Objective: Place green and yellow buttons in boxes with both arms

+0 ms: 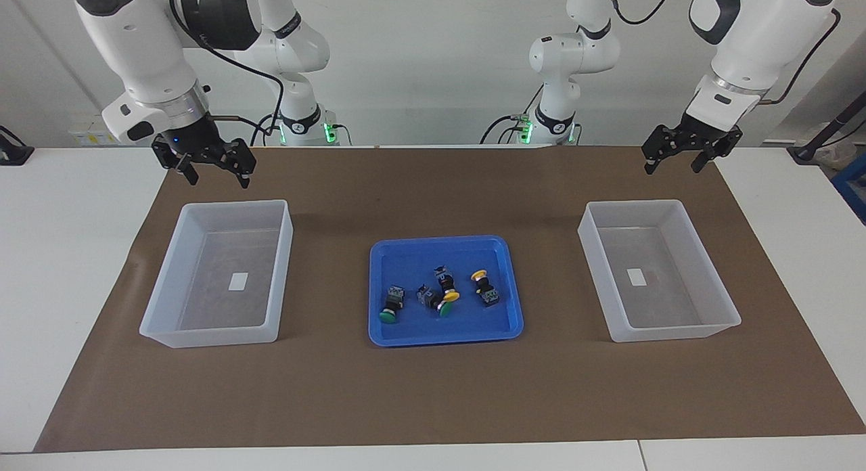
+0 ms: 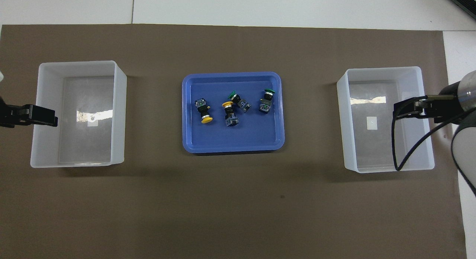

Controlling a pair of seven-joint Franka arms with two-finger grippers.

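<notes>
Both pincers, left [image 1: 682, 158] and right [image 1: 213, 165], hang open, empty; middle buttons [image 1: 440, 296] touching, risking a double grab.

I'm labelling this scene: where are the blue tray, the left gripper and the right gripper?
blue tray [image 1: 406, 254]: facing view, bare floor.
left gripper [image 1: 678, 161]: facing view, between its fingertips.
right gripper [image 1: 218, 176]: facing view, between its fingertips.

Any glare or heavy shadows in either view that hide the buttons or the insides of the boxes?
Overhead view: bright glare streaks on the floors of both clear boxes; soft shadows along the blue tray and the boxes; the buttons read clearly. Facing view: even light, no glare on the tray; button caps stay distinguishable.
</notes>
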